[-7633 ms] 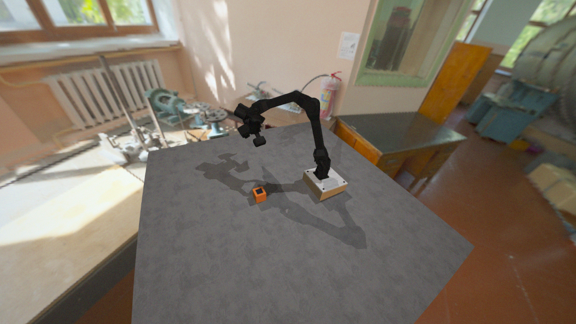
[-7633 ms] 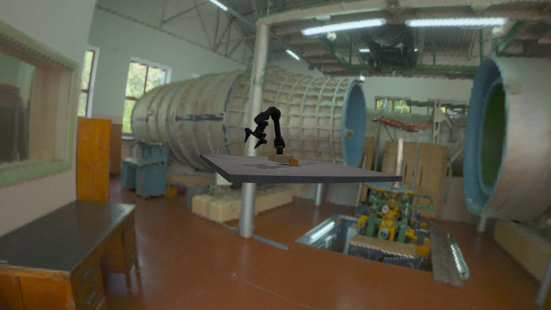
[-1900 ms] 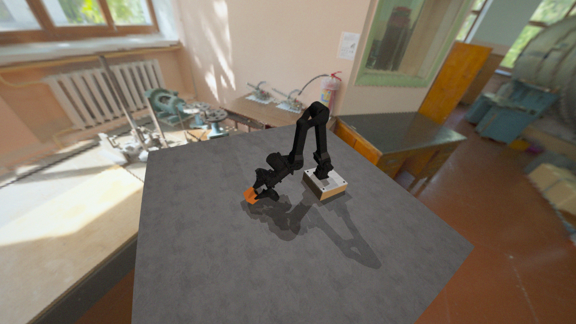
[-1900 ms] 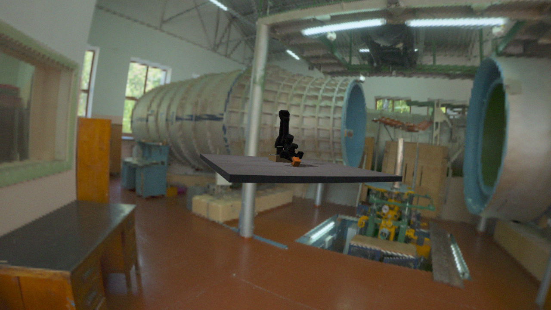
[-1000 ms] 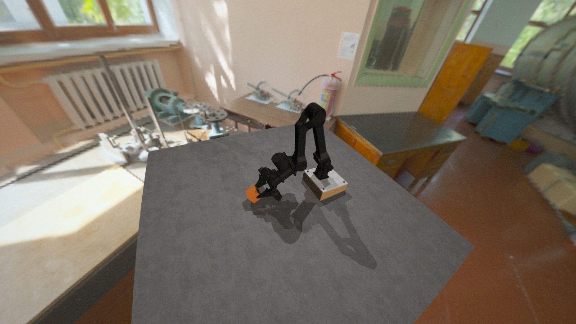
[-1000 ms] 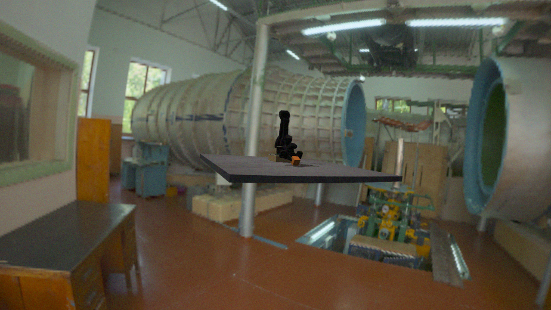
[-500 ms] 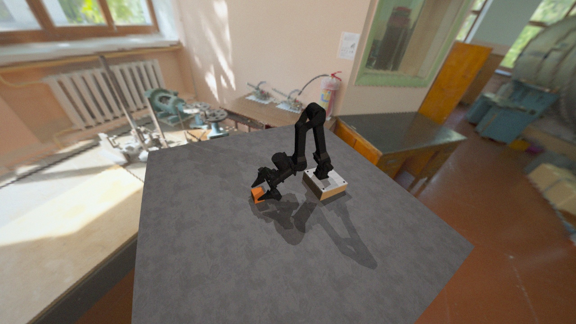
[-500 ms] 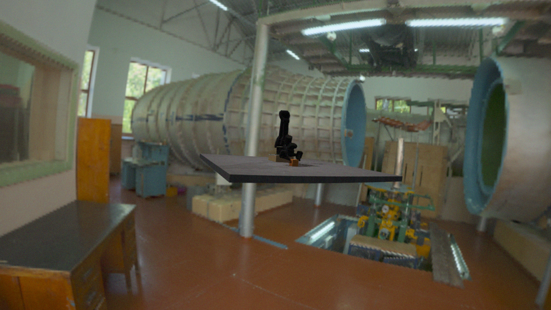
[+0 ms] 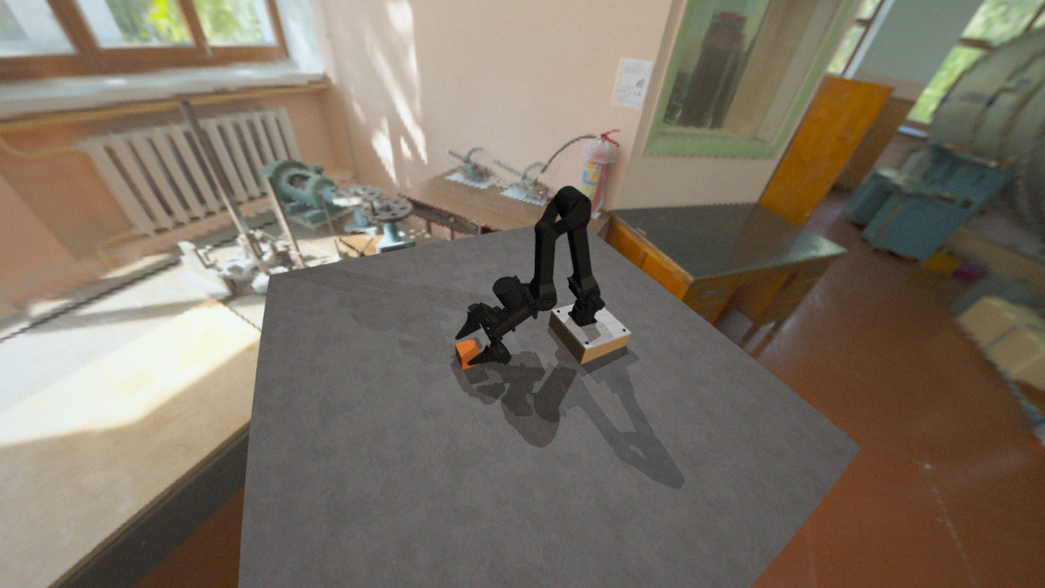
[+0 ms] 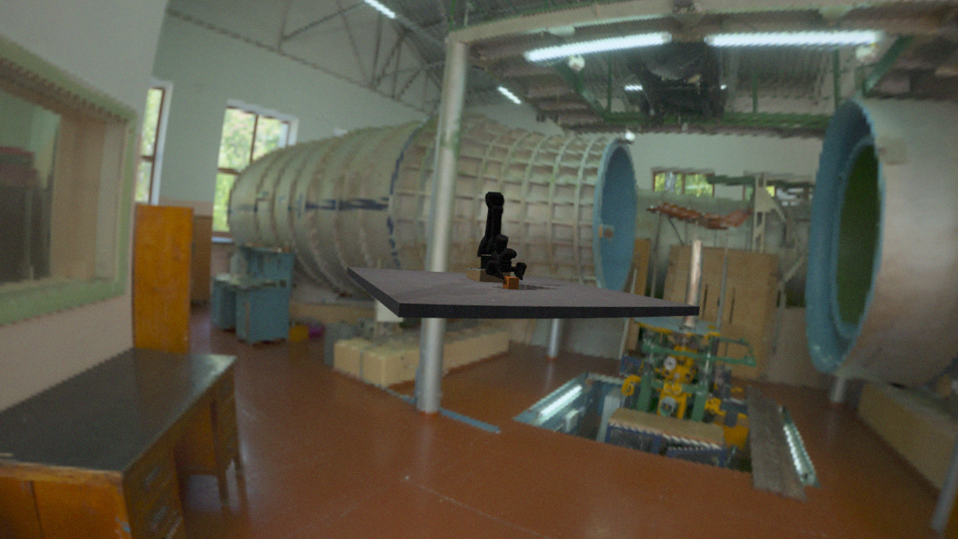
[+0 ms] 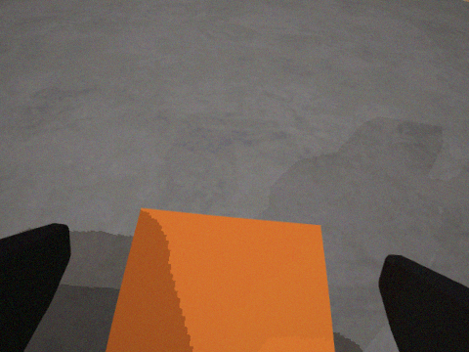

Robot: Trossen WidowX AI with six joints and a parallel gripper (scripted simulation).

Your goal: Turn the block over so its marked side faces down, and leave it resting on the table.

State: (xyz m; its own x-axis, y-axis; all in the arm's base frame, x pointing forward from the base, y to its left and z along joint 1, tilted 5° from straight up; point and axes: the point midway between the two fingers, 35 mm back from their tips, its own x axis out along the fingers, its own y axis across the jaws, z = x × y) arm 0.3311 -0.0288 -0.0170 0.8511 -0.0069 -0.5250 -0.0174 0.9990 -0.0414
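The orange block point(image 11: 222, 313) sits on the grey bench point(image 9: 452, 468), between the fingers of the claw point(image 11: 229, 327), which stands spread wide and grips nothing; gaps show on both sides. No marked face shows in the wrist view. It looks a rigid, light cube with smooth, flat sides, probably a bit slippery; two opposite side faces, pinched squarely, seem the surest hold

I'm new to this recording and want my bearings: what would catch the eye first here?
The orange block stands out, resting on the grey table with only plain orange faces showing to the wrist camera. The black gripper sits low around it, jaws spread wide to either side and apart from it. Behind, the arm folds up from its pale base.
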